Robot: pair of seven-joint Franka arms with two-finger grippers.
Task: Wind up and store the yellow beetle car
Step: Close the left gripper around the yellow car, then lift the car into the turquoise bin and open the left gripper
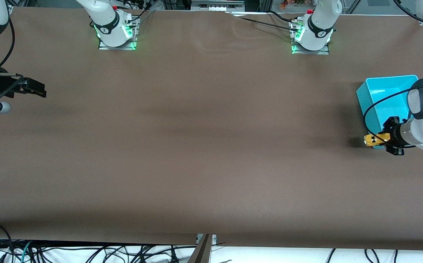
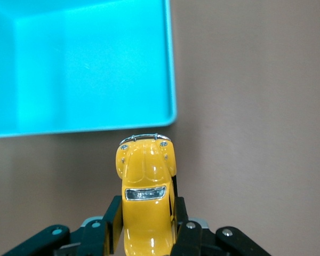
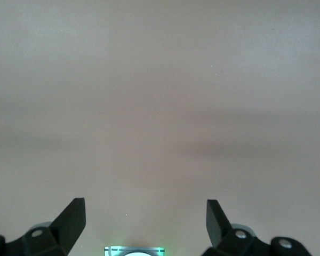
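One yellow beetle car (image 2: 146,205) clamped in left gripper (image 2: 144,229), just short of cyan bin (image 2: 90,69) at twelve o'clock; storing step, needs advance over bin, then release. Right gripper (image 3: 145,220) wide, waiting.

One small glossy yellow beetle-shaped toy car (image 2: 145,208) is here, the only toy about. One open cyan plastic bin (image 1: 387,95), rectangular with plain walls. One wide desk (image 1: 197,146) covered in brown matte sheet. Two white robot arms, so two black two-fingered end effectors: left (image 1: 376,138), right (image 1: 36,88).
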